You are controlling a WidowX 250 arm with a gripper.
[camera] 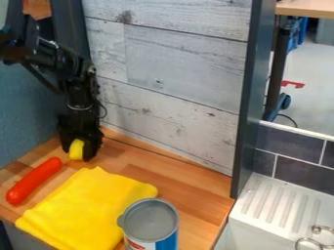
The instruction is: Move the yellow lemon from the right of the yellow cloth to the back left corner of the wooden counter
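Note:
At the left of the camera view, the black gripper (81, 151) hangs low over the back left part of the wooden counter (196, 193). It is shut on a small yellow object (76, 149), part of which is hidden by the gripper. An orange-red sausage-shaped toy (34, 180) lies just in front and to the left of it. A folded yellow cloth (91, 207) is spread on the counter in front of the gripper. At the cloth's right front corner stands a can (151, 222) with a grey lid and a blue, white and red side.
Behind the counter rises a whitewashed plank wall (176, 63), with a blue wall at the left. A dark upright post (251, 97) borders the counter's right end. Beyond it are a white ribbed drainboard (277, 205) and metal rings (313, 241).

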